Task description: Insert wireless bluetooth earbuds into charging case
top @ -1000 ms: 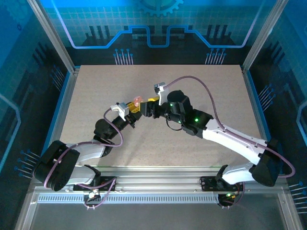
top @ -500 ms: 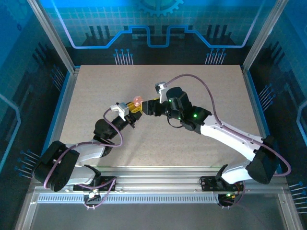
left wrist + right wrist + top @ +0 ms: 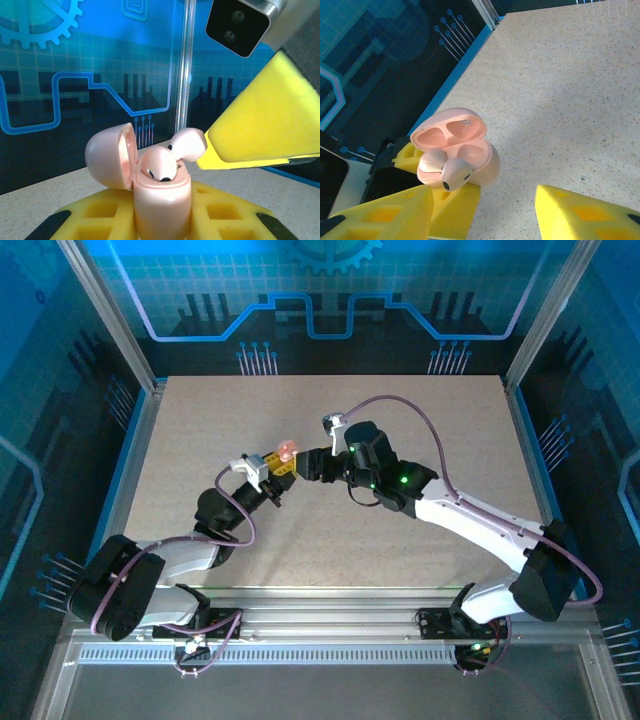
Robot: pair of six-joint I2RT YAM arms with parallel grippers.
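The left gripper (image 3: 281, 466), pressed together on the pale pink rounded plastic charging case (image 3: 482, 155), holds it upright at the centre of the overhead view with its lid (image 3: 451, 126) hinged open. One pale pink stemmed earbud (image 3: 159, 167) sits in its socket. A second pink earbud (image 3: 187, 145) lies tilted across the rim, right at the tip of a yellow foam finger (image 3: 260, 125) of the right gripper (image 3: 484, 194), whose fingers are spread with nothing between them.

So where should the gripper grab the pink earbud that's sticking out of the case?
I'd pinch the loose earbud by its round head, coming from the side away from the open lid. It leans out over the pink case rim there, so the head is free; the lid and the seated earbud block the other side.
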